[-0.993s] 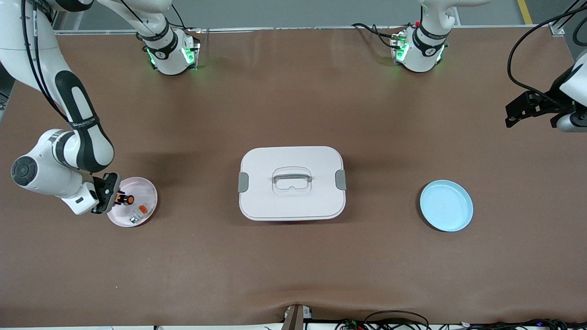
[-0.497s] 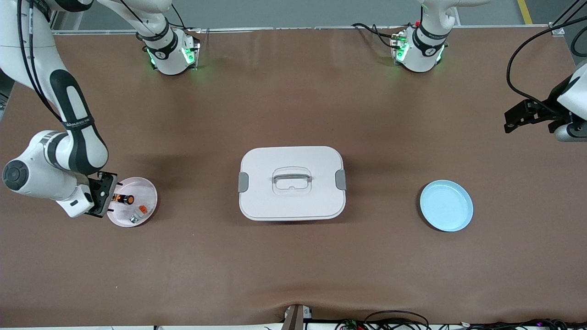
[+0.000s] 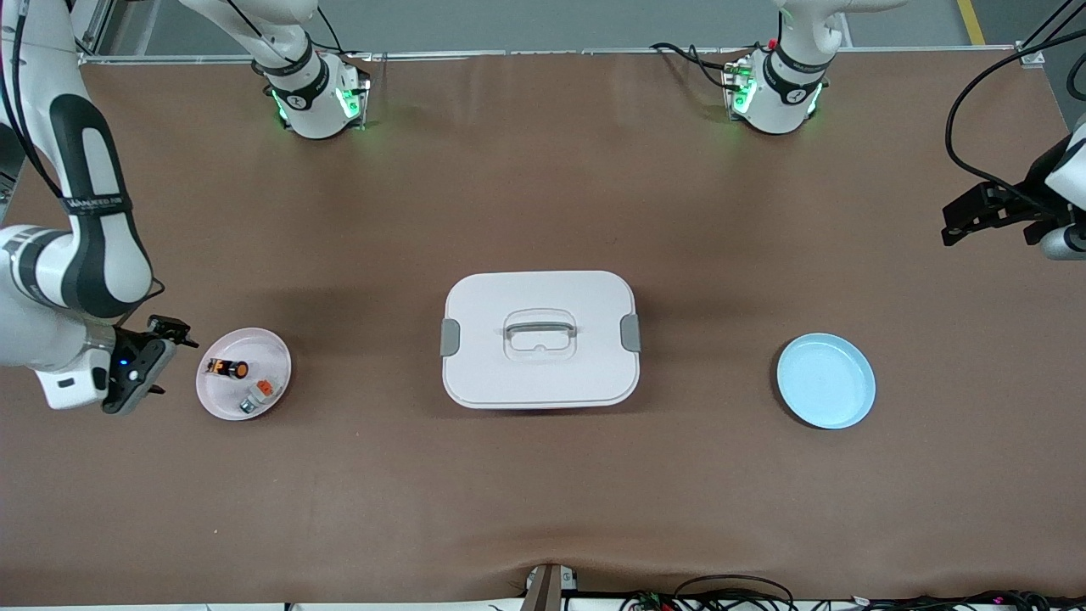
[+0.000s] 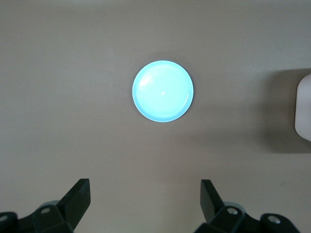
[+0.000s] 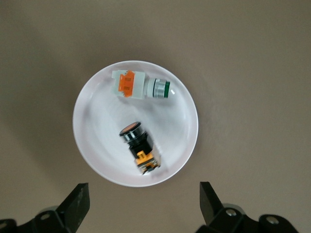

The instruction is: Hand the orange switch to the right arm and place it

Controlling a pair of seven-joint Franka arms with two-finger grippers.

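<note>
The orange switch, a small black part with a round orange cap, lies on its side on the pink plate. My right gripper hangs open and empty over the table just off that plate's rim, toward the right arm's end. My left gripper waits open and empty over the table at the left arm's end, with the light-blue plate in its wrist view.
A small white-grey piece with an orange tab shares the pink plate with the switch. A white lidded box with a handle stands mid-table between the two plates. Cables run along the table's front edge.
My right gripper opened, let go of the orange switch on the pink plate, then backed off toward the right arm's end. The switch stayed put. The left gripper only drifted a little.
</note>
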